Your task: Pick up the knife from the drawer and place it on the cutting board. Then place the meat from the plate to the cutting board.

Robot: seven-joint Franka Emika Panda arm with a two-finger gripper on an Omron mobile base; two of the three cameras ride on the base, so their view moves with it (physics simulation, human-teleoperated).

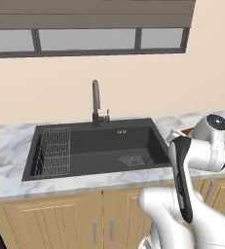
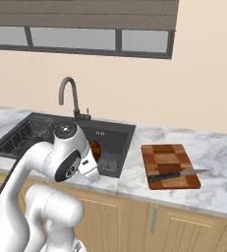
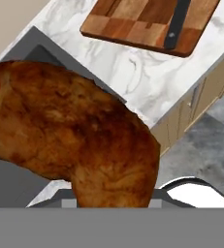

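Landmark: cutting board (image 2: 170,165), rectangular, reddish-brown checkered wood, lying flat on the marble counter (image 2: 218,172) to the right of the sink (image 2: 110,140).

Item: knife (image 2: 178,174). Dark handle, grey blade. Lies across the near end of the cutting board, handle on the wood, blade tip reaching past the board's right edge. In the hand view the dark handle (image 3: 177,22) crosses the board (image 3: 133,22).

Item: meat (image 3: 70,131). Brown, mottled, curved lump. Off the cutting board, left of it, raised above the sink's right part; a reddish-brown patch of it (image 2: 95,150) shows beside the arm's wrist in the right base view. Very close to the hand camera, with the board beyond it.

Item: gripper (image 2: 93,157). Left of the cutting board, over the sink. Finger tips hidden behind the meat; the lump sits between them and hangs clear of counter and sink, so the pincer is pinching the meat.

Item: faucet (image 2: 70,96). Dark, curved, behind the sink, well left of the cutting board.

Item: dish rack (image 1: 53,151). Wire, in the sink's left part, far from the cutting board.
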